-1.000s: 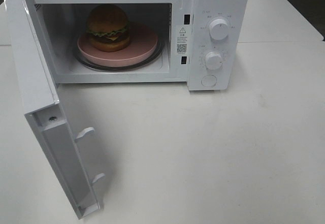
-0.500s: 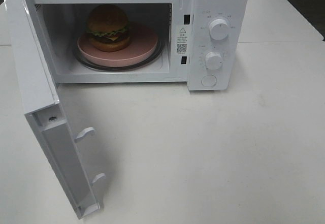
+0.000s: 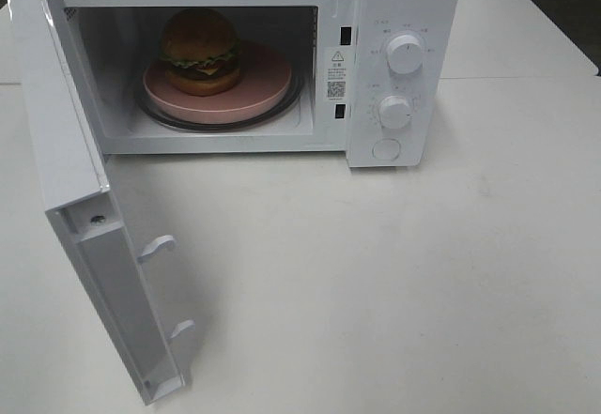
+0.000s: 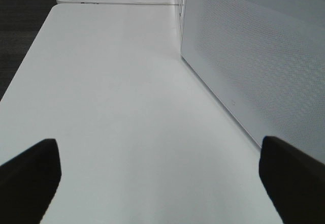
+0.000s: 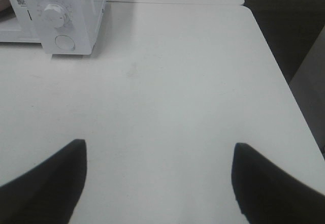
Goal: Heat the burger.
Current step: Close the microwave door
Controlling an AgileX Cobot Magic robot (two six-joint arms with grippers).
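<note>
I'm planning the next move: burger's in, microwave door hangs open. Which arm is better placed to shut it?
Likely left. The microwave door swings out on the left, and its outer face sits close beside the open left gripper. The right gripper looks at the lower knob from farther off.

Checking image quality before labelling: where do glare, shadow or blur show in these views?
Exterior high: lamp glare on the microwave top, the burger dimmer inside yet sharp, soft shadow beside the open door. Left wrist: the left gripper is just dark, blurred tips. Right wrist: the right gripper likewise.
</note>
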